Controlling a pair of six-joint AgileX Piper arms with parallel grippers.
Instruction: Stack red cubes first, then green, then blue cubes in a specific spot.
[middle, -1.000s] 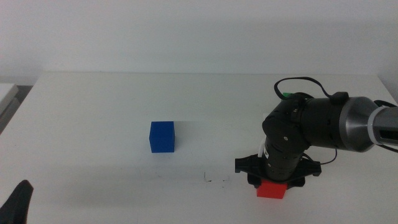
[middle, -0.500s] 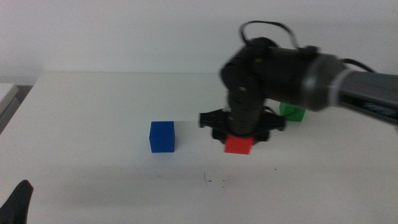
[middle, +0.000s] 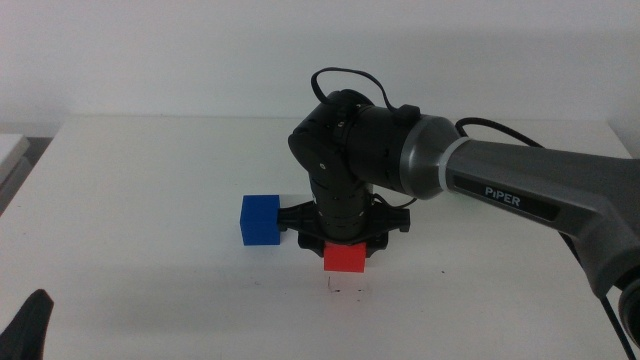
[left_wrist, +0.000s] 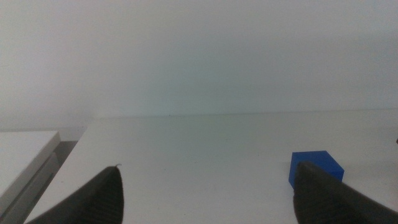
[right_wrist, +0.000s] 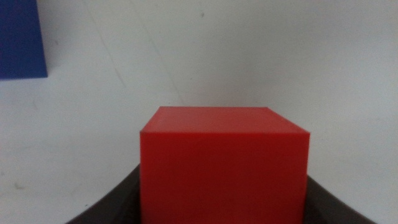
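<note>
I am holding the red cube (middle: 345, 258) clamped in the right gripper (middle: 345, 250) above the marked spot (middle: 347, 290); next, lowering squarely. The left gripper (left_wrist: 208, 190) is waiting, spread wide.

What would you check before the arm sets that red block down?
1. Red cube held by the right gripper: ok, it fills the jaws in the right wrist view.
2. Cube over the marked spot: ok, roughly above it, not yet down.
3. Blue cube clear of the landing place: ok, off to one side.
4. Left gripper out of the way: ok, open, waiting at the table's near edge.
5. Green cube's place: cannot tell, hidden.
</note>
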